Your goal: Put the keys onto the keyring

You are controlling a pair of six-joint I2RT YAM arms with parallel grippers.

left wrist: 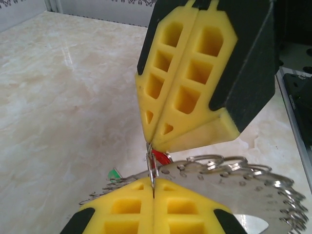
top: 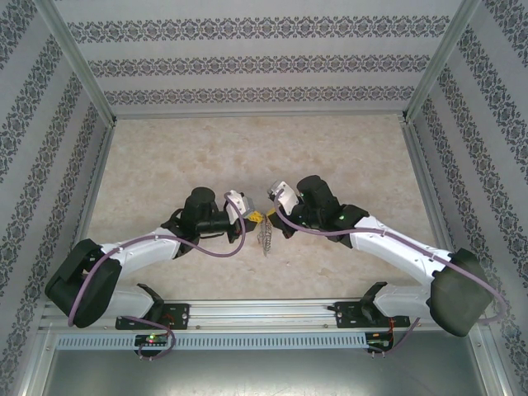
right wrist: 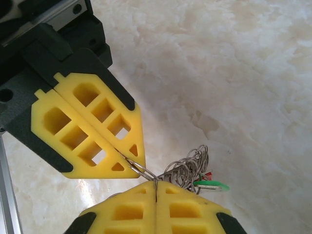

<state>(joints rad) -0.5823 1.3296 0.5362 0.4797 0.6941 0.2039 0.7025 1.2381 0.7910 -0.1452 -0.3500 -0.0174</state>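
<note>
Left claw [left wrist: 152, 191] and right claw [right wrist: 156, 190] sat tip to tip, both closed on the keyring [left wrist: 229, 187] wire. We saw its bunch dangling straight below them, green key [right wrist: 212, 184] and red key [left wrist: 161, 157] among it, equally near either arm.

Lab test cell: aluminium frame [top: 76, 62], patterned walls [top: 264, 66].

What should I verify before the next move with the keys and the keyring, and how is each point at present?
1. Left claw shut on the thin grey metal hoop with silvery dangling pieces: ok.
2. Right claw shut on the same hoop: ok.
3. Small silver key with green plastic head in view: ok.
4. Small silver key with red plastic head in view: ok.
5. Either key already threaded on the hoop: cannot tell.
</note>
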